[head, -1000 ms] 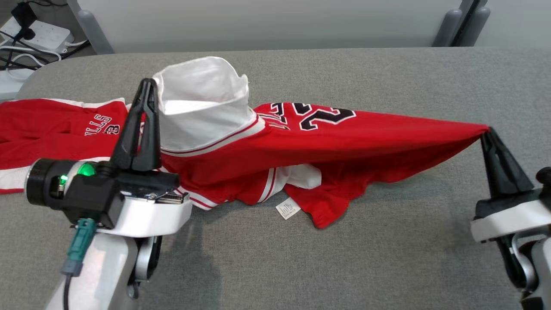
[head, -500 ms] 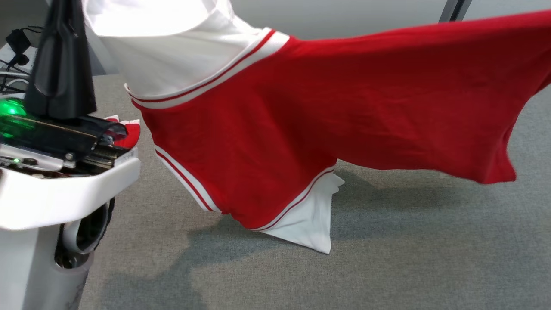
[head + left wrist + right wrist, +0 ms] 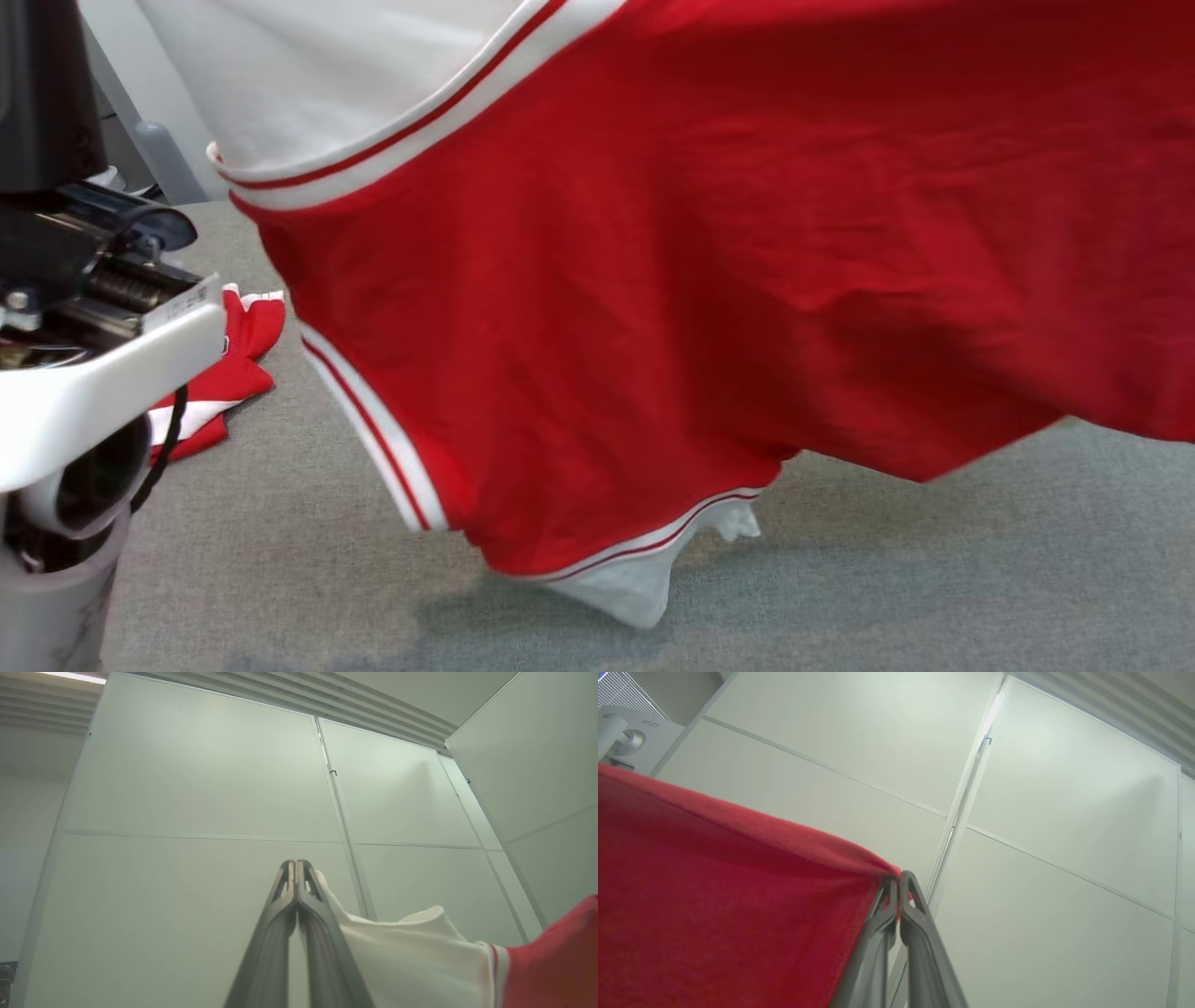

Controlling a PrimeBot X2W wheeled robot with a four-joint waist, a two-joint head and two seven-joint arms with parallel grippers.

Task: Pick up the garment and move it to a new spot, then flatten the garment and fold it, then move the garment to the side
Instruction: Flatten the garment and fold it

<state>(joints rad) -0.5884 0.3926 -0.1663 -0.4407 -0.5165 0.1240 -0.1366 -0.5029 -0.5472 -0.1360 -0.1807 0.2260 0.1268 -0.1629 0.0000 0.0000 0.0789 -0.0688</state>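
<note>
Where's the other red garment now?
The other red garment lies on the grey table at the head view's left, just left of the striped edge of the lifted jersey.

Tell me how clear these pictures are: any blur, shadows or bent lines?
Head view: the garment hangs close to the lens and looks soft, casting a faint shadow on the table. Left wrist view: even light, a bright ceiling strip at top left, wall seams slightly bowed. Right wrist view: the garment is blurry near the lens, the fingers sharper.
</note>
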